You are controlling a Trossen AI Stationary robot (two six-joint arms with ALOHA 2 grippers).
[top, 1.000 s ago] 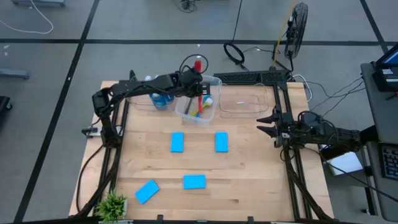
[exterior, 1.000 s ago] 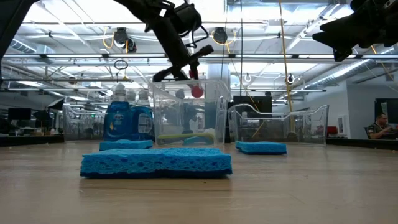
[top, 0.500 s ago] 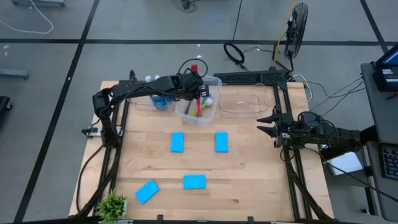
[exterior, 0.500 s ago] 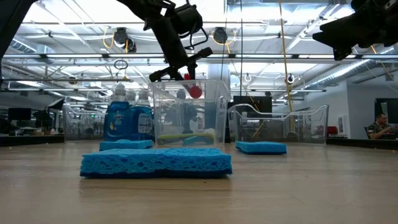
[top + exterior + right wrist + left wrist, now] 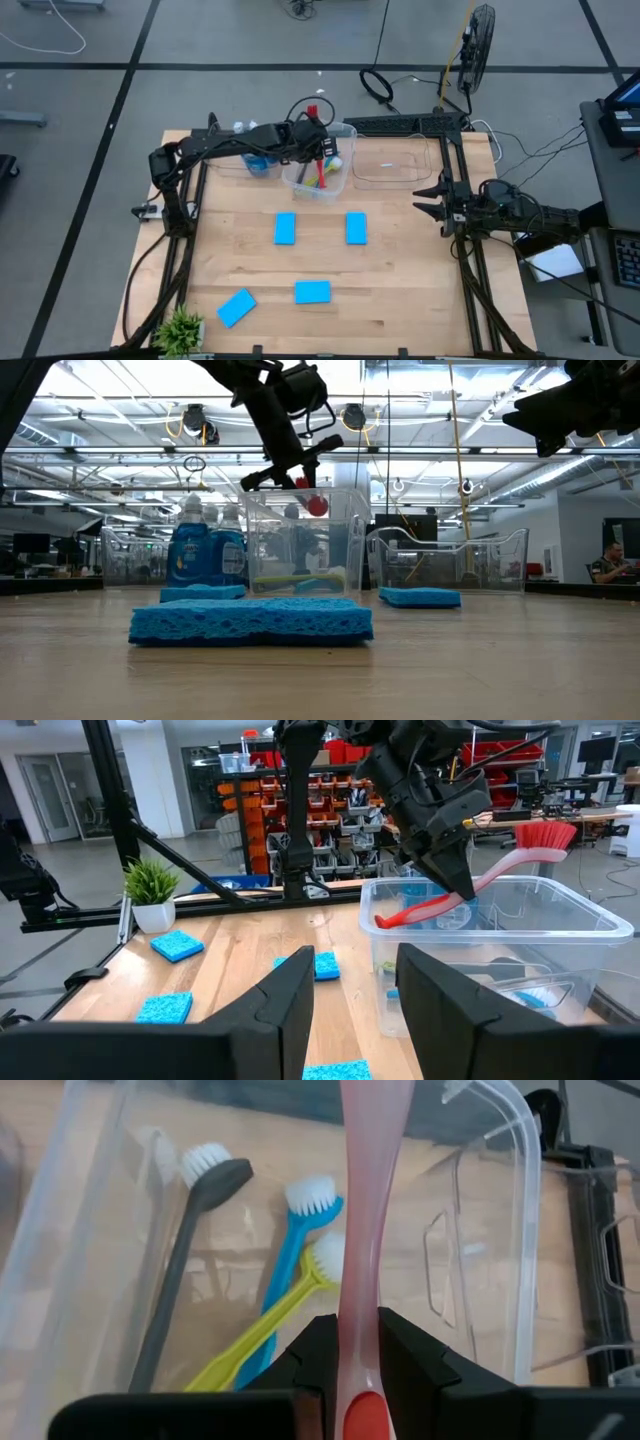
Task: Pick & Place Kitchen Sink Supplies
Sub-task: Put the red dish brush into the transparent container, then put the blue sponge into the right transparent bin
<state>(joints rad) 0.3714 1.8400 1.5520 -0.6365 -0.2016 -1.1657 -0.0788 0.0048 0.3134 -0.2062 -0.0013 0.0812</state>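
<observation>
- Left pincer (image 5: 358, 1355): your wrist view shows it clamped on the red brush (image 5: 372, 1220) over the clear bin (image 5: 318, 172).
- Right pincer (image 5: 355, 982) stands apart, empty, at the table's (image 5: 400, 280) 3 o'clock edge; its view shows the red bristles.

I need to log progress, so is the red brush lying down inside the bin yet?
Not yet. The left gripper is shut on the red brush, holding it above the bin.
</observation>
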